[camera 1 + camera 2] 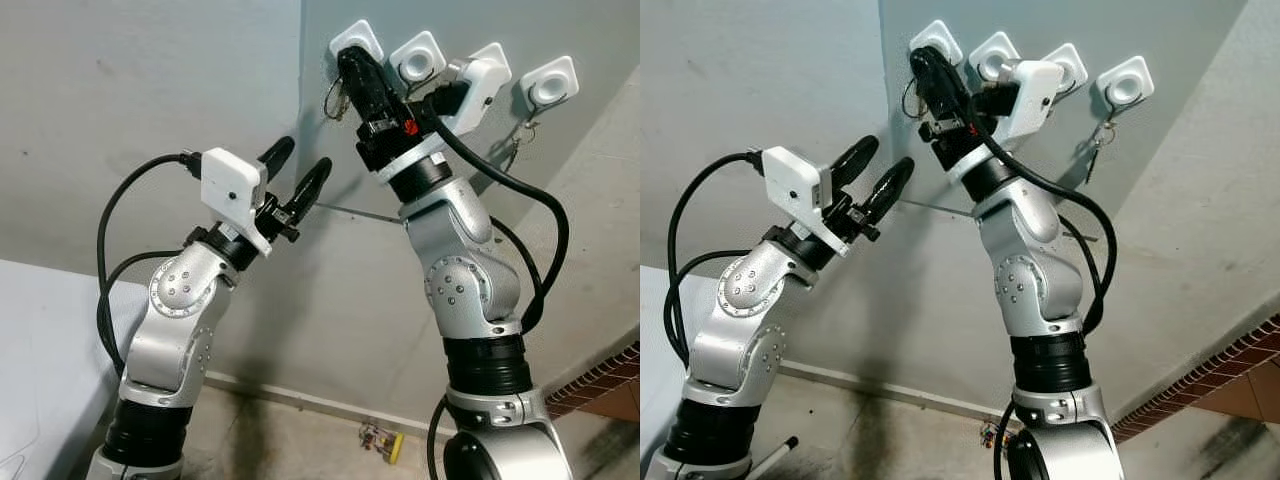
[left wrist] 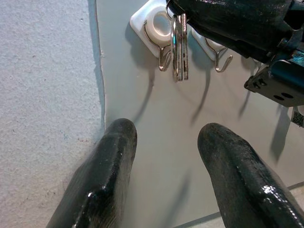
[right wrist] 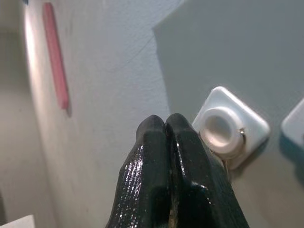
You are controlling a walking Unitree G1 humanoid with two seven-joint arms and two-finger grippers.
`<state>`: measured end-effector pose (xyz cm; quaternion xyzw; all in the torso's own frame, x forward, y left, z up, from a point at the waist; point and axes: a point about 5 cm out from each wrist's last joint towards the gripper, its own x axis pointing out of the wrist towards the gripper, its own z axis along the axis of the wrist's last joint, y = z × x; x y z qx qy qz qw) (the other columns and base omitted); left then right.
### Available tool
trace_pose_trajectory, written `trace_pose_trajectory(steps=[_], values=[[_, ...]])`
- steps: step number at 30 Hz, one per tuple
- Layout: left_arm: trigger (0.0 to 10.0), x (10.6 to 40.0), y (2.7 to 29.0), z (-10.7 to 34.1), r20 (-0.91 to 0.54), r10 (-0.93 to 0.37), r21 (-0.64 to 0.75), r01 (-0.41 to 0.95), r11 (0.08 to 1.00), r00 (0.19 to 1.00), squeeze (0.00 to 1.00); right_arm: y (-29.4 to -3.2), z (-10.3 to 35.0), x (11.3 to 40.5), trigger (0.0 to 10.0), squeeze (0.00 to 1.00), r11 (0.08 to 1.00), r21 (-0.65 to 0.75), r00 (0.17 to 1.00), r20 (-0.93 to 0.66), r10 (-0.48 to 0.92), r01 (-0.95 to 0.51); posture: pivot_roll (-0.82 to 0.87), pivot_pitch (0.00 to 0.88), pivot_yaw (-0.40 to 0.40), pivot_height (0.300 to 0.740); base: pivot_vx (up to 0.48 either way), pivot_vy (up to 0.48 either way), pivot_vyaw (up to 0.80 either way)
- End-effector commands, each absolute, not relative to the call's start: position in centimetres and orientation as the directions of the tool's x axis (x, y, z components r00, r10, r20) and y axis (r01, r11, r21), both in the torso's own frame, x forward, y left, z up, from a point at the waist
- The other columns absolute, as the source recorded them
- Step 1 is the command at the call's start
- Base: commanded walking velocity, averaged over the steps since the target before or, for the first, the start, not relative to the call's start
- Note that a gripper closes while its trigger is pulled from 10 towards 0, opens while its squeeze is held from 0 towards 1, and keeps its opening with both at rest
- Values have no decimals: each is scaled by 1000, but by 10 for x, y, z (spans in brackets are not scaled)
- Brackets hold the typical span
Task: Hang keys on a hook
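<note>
Now the right gripper [image 1: 347,62] presses against the leftmost hook [image 2: 156,28], fingers pinched together on the keys [image 2: 180,45].

Just beside that hook, the keys hang from the closed fingertips, clear of the grey wall panel [image 2: 156,123]. Below the hook, the left gripper [image 1: 298,170] hovers with fingers spread apart, holding nothing.

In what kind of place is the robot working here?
Probably an indoor wall corner in a home, perhaps an entryway. A row of white hooks is stuck on a grey wall panel, a skirting board meets a bare floor, and the right pincer holds keys there.
</note>
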<state>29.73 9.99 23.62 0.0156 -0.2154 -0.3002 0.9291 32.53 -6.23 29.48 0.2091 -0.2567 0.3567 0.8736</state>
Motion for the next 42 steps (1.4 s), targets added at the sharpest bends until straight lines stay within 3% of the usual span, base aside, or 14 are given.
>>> trace_pose_trajectory(steps=[1,13,19,34,38,42], values=[[10000,295,98,243,415,-566,177,547,818,712,0,-62,301,322,10000,0,633,178,590,610,530,-753,15,55,-85,740,0,0,0],[10000,295,98,243,417,-562,176,543,821,715,0,-62,304,325,10000,0,602,208,580,619,529,-771,18,59,-89,740,0,0,0],[10000,295,98,243,418,-560,175,542,822,715,0,-70,307,333,10000,0,658,240,630,629,455,-714,18,59,-89,740,0,0,0],[10000,294,100,243,417,-553,175,534,827,721,0,-90,290,333,10000,0,694,248,673,590,445,-676,19,68,-89,740,0,0,0],[10000,295,100,243,416,-554,175,534,827,722,0,-91,287,332,10000,0,691,243,672,582,458,-681,14,70,-85,740,0,0,0],[10000,295,100,243,414,-557,175,537,825,720,0,-85,287,325,10000,0,630,227,621,587,520,-743,13,73,-82,740,0,0,0]])
